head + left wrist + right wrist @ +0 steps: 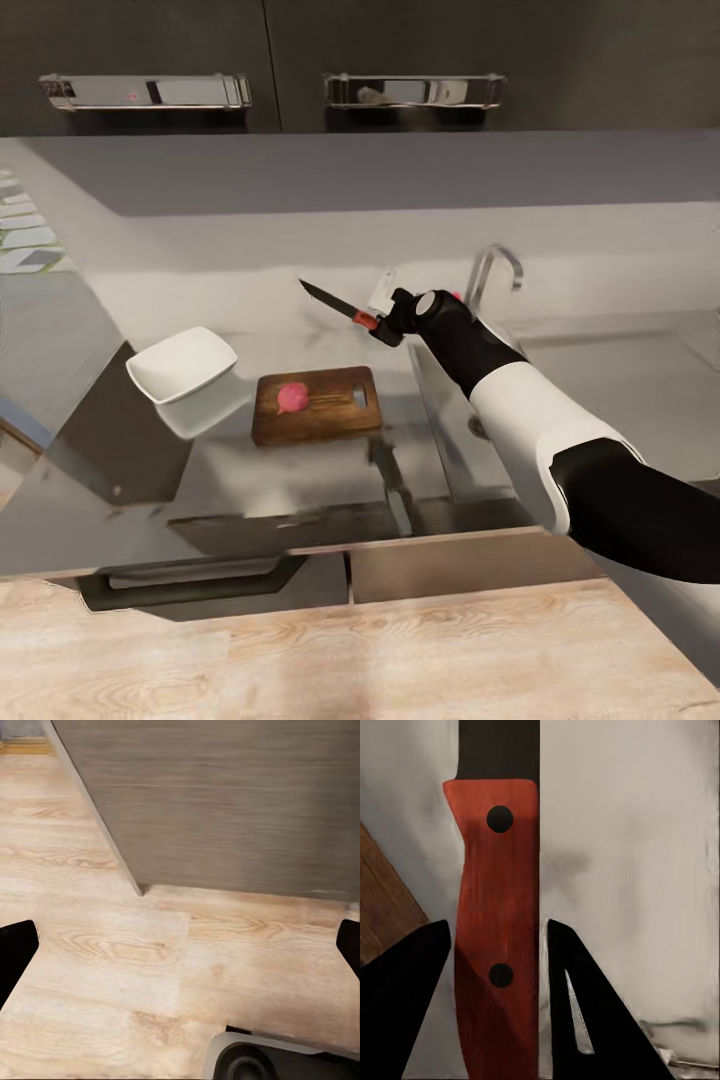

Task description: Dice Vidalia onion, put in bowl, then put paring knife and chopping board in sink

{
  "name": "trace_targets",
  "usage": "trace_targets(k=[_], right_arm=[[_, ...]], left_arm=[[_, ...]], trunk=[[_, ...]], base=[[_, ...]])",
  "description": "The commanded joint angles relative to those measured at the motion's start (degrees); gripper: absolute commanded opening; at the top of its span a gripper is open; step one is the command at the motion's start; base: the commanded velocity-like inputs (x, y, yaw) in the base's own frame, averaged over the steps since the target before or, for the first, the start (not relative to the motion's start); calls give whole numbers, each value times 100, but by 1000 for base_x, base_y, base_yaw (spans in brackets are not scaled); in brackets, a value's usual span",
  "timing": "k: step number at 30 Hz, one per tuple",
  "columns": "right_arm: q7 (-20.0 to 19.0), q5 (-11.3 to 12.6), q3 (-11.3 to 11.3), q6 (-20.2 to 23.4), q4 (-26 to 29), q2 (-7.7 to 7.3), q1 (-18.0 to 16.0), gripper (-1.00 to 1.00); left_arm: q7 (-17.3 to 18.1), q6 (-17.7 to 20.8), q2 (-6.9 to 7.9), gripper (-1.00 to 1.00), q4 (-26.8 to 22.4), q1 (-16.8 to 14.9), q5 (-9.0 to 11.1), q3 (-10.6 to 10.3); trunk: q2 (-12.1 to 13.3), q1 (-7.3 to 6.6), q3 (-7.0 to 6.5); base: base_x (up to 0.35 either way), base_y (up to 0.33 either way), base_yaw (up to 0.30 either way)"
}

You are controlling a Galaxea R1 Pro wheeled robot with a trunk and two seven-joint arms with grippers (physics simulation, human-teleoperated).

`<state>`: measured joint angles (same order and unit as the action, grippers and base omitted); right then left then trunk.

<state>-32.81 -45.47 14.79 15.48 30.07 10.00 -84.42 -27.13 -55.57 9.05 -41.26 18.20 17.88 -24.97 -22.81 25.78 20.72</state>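
Observation:
The pinkish-red Vidalia onion [292, 397] rests on the left half of the dark brown chopping board [335, 408], which lies on the glossy grey countertop [300, 470]. My right gripper [383, 327] is shut on the paring knife [335, 304], holding it in the air above and behind the board with the dark blade pointing left. In the right wrist view the reddish-brown knife handle [499, 937] sits clamped between the black fingers [401, 990]. The white bowl [182, 364] stands left of the board. The sink [600, 380] with its chrome faucet [492, 268] lies to the right. My left gripper [180, 952] is open over the floor.
Dark wall cabinets with bar handles [145, 90] hang above the counter. A dark grey cabinet side [225, 802] and light wooden floor [112, 967] show in the left wrist view. My right arm [540, 430] reaches across the sink's left edge.

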Motion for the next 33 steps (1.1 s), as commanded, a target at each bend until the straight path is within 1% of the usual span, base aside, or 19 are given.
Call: trace_targets(k=[1, 2, 3, 5, 9, 11, 13, 15, 16, 17, 19, 21, 22, 23, 26, 27, 29, 31, 33], right_arm=[[298, -30, 10, 101, 8, 0, -4, -100], [542, -26, 12, 148, 5, 0, -4, -100], [1030, -19, 14, 230, -4, 0, 2, -100], [1515, -17, 18, 298, -4, 0, 9, -100], [2725, 6, 28, 476, -3, 0, 75, -100], [3278, 80, 34, 532, -2, 0, 231, -100], [3682, 226, 66, 558, 3, 0, 409, -100], [3808, 276, 195, 568, 6, 0, 466, -100], [3853, 293, 421, 577, 7, 0, 486, -100], [3881, 303, 767, 631, 6, 0, 497, -100], [3911, 315, 1398, 1032, 1, 0, 541, -100], [3993, 312, 1705, 1274, 11, 0, 725, -100], [4083, 314, 1793, 1334, 37, 0, 827, -100], [4335, 319, 1885, 1395, 67, 0, 952, -100], [4591, 434, 1936, 1421, 100, 0, 1032, -100], [4628, 528, 1944, 1425, 119, 0, 1045, -100], [4674, 937, 1988, 1424, 152, 0, 1099, -100], [4683, 1074, 2143, 1423, 164, 0, 1133, -100], [4692, 1136, 2393, 1429, 212, 0, 1147, -100]], left_arm=[[-56, -5, 8, 100, -9, -1, 4, -34], [-56, -3, 7, 100, -4, -1, 4, -34], [-56, -4, 5, 100, 29, -1, 4, -34], [-56, -6, -4, 100, 50, -1, 4, -34], [-56, -2, -92, 100, 155, -1, 4, -32], [-56, -5, -120, 100, 245, -5, 4, -28], [-56, -6, -169, 100, 298, -2, 4, -26], [-56, -6, -189, 100, 311, -3, 4, -26], [-56, -6, -195, 100, 317, -2, 4, -26], [-56, -2, -200, 100, 324, -3, 6, -26], [-56, 1, -208, 100, 396, -2, 7, -20], [-56, 2, -215, 100, 468, -2, 6, -15], [-56, 2, -217, 100, 491, -1, 5, -12], [-56, 2, -225, 100, 509, -1, 5, -10], [-56, 2, -247, 100, 523, -3, 5, -8], [-56, 2, -250, 100, 526, -3, 5, -8], [-56, -3, -254, 100, 521, -1, 5, -12], [-56, -5, -255, 100, 522, -1, 5, -15], [-56, -6, -255, 100, 522, -1, 4, -16]], trunk=[[-11, 0, 9], [-11, 0, 9], [-11, 0, 9], [-11, 0, 9], [-11, 0, 9], [-11, 0, 9], [-11, 0, 9], [-11, 0, 9], [-11, 0, 9], [-11, 0, 9], [-11, 0, 9], [-11, 0, 9], [-11, 0, 9], [-11, 0, 9], [-11, 0, 9], [-11, 0, 9], [-11, 0, 9], [-11, 0, 9], [-11, 0, 9]], base=[[-336, 0, 0], [-326, 0, 0], [-258, 0, 0], [-197, 0, 0], [-58, 0, 0], [-14, 0, 0], [-5, 0, 0], [-2, 0, 0], [0, 0, 0], [0, 0, 0], [0, 0, 0], [0, 0, 0], [0, 0, 0], [0, 0, 0], [0, 0, 0], [0, 0, 0], [0, 0, 0], [0, 0, 0], [0, 0, 0]])
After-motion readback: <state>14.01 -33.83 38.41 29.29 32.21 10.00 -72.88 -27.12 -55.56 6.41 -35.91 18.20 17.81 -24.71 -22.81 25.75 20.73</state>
